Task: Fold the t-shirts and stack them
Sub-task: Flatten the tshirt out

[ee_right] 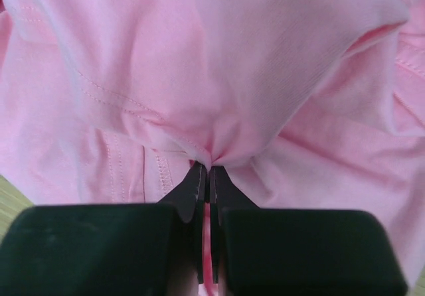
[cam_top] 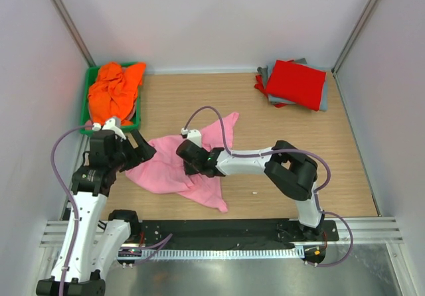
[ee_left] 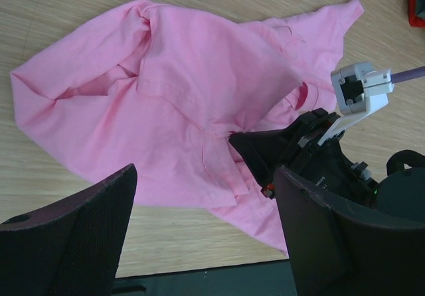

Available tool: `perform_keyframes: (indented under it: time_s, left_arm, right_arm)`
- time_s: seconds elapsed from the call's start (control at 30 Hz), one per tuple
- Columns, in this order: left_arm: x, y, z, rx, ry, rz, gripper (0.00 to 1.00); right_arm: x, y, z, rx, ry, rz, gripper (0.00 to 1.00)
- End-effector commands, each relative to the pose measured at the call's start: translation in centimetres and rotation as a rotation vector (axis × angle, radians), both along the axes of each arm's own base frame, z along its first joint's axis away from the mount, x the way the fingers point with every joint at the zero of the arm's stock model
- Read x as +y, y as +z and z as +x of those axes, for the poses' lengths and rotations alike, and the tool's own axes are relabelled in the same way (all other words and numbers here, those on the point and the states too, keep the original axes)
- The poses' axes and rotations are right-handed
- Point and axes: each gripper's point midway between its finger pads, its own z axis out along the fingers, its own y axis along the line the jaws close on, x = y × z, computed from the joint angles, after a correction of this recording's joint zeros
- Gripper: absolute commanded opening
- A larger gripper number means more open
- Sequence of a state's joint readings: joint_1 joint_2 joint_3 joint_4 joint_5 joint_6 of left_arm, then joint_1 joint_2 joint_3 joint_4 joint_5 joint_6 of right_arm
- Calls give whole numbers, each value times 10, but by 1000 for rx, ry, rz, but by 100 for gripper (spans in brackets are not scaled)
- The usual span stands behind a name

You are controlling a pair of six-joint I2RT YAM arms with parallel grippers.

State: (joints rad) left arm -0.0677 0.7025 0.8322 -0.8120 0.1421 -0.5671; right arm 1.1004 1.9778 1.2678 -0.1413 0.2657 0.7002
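Left gripper (ee_left: 206, 180) sat nearest, fingers (ee_left: 73, 236) spread wide with nothing held, hanging over the near-left edge of the pink shirt (ee_left: 166, 97). It wasn't touching the cloth. Far left, the orange shirt (cam_top: 116, 90) was heaped in a green bin (cam_top: 84, 110). The pink shirt lay crumpled and unfolded on the table (cam_top: 279, 130), centre-left. Right gripper (ee_right: 209, 170) was clamped on a bunched fold near the pink shirt's middle, cloth puckered at its tips. Far right corner: red shirt (cam_top: 295, 82) folded on top of grey shirts (cam_top: 325, 99), well apart from the pink shirt.
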Motion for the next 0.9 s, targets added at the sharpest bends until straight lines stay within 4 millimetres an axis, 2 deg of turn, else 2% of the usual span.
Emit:
perform_keyframes:
  time_s: [0.0,0.03,0.07,0.1,0.17,0.2,0.27,0.33,0.37,0.43,0.53,0.67,0.83,0.87]
  left_arm:
    - [-3,9,4,-47,-27,0,84]
    - [-3,9,4,-50,-27,0,84]
    - [-3,9,4,-50,-29,-1,84]
    - [-3,10,4,-52,-28,-1,84]
    - [-3,10,3,-53,-26,-1,84]
    - [-3,10,4,-56,-26,-1,84]
    - [-2,10,4,-59,-21,-2,84]
    - [-2,9,3,-54,-21,-2,84]
    - [-2,10,3,-57,-20,-1,84]
    - [-2,9,3,-55,-19,-2,84]
    - [-2,8,4,-52,-18,-3,83]
    - [-7,8,4,-54,-40,-14,76]
    - [-31,3,0,-22,-145,-42,74]
    - [-41,1,-3,-6,-186,-44,72]
  right_arm:
    - [6,60,19,-99,-24,16,1]
    - [2,71,22,-128,-21,-2,1]
    - [-7,90,22,-146,-22,-21,1]
    - [-8,114,31,-191,-44,-13,1]
    - [-23,140,38,-227,-46,-50,1]
    - [-24,176,44,-269,-57,-9,1]
    - [-41,201,54,-290,-71,-23,1]
    - [-48,237,59,-320,-68,16,1]
    - [-54,242,61,-318,-70,8,1]
    - [-66,269,67,-351,-91,39,1]
    - [-87,297,78,-394,-119,63,1]
    - [-112,321,90,-423,-160,77,1]
    - [-138,327,104,-440,-206,57,1]
    - [-142,329,104,-442,-213,59,1]
